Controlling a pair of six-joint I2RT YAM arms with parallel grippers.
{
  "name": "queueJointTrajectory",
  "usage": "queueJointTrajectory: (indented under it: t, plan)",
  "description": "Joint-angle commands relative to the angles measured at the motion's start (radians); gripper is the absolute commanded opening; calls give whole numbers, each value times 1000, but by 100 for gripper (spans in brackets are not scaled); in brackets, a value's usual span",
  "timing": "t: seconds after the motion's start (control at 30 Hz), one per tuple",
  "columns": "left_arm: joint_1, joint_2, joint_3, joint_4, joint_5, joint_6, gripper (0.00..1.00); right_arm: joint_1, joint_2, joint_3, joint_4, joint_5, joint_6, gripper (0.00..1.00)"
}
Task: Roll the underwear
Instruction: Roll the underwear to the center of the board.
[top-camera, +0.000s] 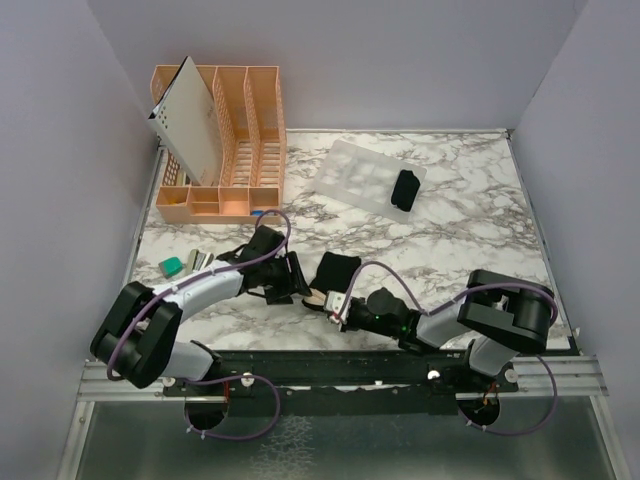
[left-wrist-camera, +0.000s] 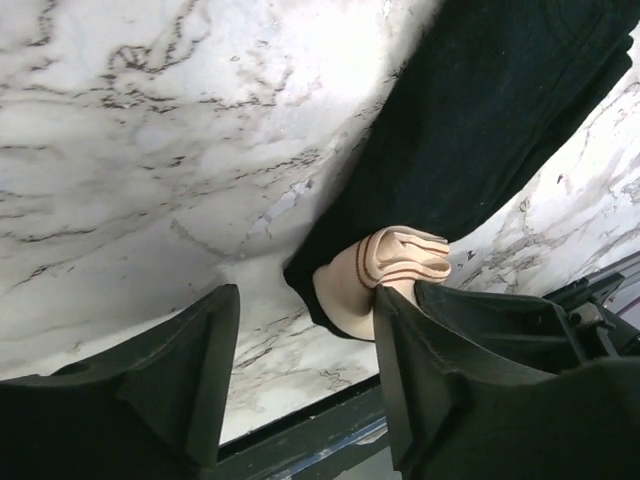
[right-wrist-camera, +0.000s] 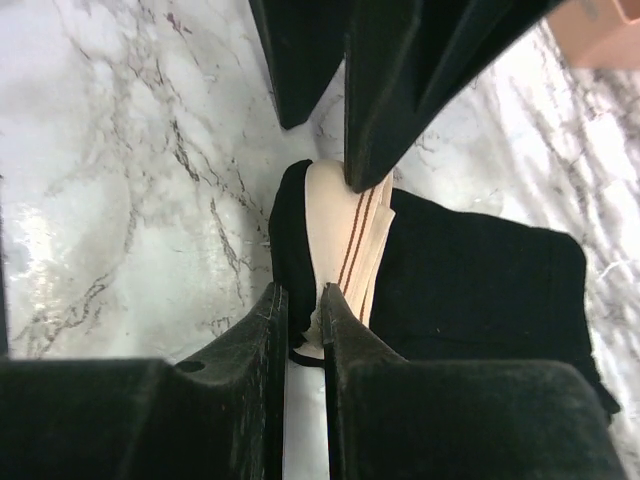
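One black underwear (top-camera: 337, 270) lies flat near the table's front, its tan striped band (top-camera: 318, 296) bunched at the near end. In the right wrist view my right gripper (right-wrist-camera: 303, 305) is shut on the edge of that band (right-wrist-camera: 345, 235), with black cloth (right-wrist-camera: 480, 290) spreading to the right. My left gripper (left-wrist-camera: 305, 365) stands open; the band (left-wrist-camera: 400, 262) rests against the tip of one of its fingers (left-wrist-camera: 425, 350), and nothing sits between the jaws. From above, the left gripper (top-camera: 297, 283) and right gripper (top-camera: 335, 308) meet at the band. A second underwear, a small black bundle (top-camera: 405, 190), lies on the clear tray.
A peach slotted organizer (top-camera: 235, 140) with a leaning grey perforated panel (top-camera: 190, 115) stands at the back left. A clear tray (top-camera: 360, 175) lies at the back middle. A green block (top-camera: 172, 266) and a small metal piece (top-camera: 198, 261) lie front left. The table's front rail (top-camera: 330, 362) is close.
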Motion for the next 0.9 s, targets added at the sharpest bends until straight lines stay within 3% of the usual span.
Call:
queueJointTrajectory:
  t: [0.0,0.17,0.37,0.67,0.87]
  plan:
    - [10,-60,-49,22,-4,-14,63,-40,13,-45,73,-175,228,0]
    - [10,-106,-130,145,53,-93,71,-60,54,-60,147,-175,308,1]
    - [6,-132,-216,199,66,-198,73,-62,82,-73,183,-152,352,0]
    - [-15,-225,-372,306,26,-412,72,-62,93,-93,207,-100,371,0]
    - [-54,-167,-396,394,-37,-454,66,-62,100,-92,223,-109,357,0]
